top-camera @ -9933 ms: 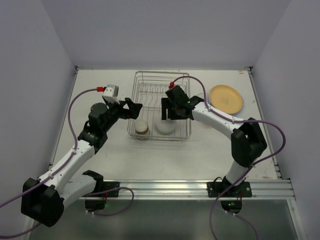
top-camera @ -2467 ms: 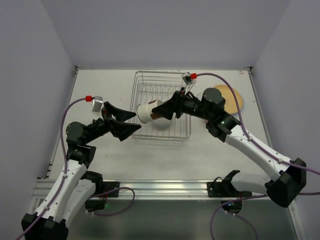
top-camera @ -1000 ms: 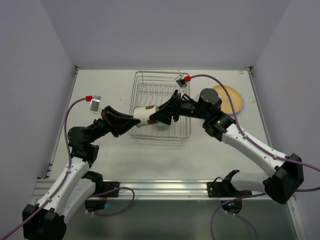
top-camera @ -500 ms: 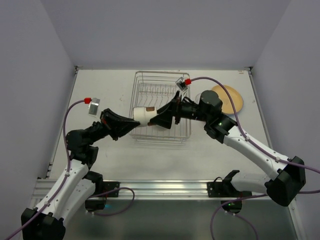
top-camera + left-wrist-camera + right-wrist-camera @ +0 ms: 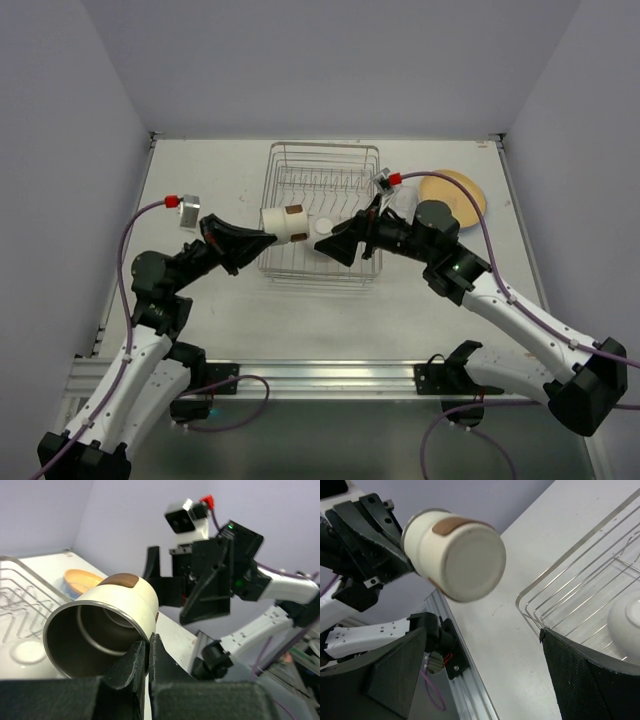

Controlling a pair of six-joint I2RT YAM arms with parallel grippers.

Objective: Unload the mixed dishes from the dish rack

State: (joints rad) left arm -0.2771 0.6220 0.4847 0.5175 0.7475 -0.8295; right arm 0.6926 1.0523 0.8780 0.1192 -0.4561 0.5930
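Note:
A small cream cup (image 5: 283,223) with a brown patch and a metal inside hangs on its side above the dish rack's (image 5: 325,150) left edge. My left gripper (image 5: 256,238) is shut on the cup's (image 5: 105,625) rim, one finger inside and one outside (image 5: 148,645). My right gripper (image 5: 340,240) stands open just right of the cup, apart from it, with nothing between its fingers (image 5: 485,670). From the right wrist I see the cup's base (image 5: 455,555). A white bowl (image 5: 625,625) lies upside down in the rack (image 5: 580,580).
A yellow-orange plate (image 5: 455,190) lies on the table right of the rack, partly behind the right arm; it also shows in the left wrist view (image 5: 82,580). The table's near metal rail (image 5: 330,375) runs along the front.
The right gripper has opened, let go of the cup and drawn back to the right. The left gripper has shut on the cup's rim and now carries it alone.

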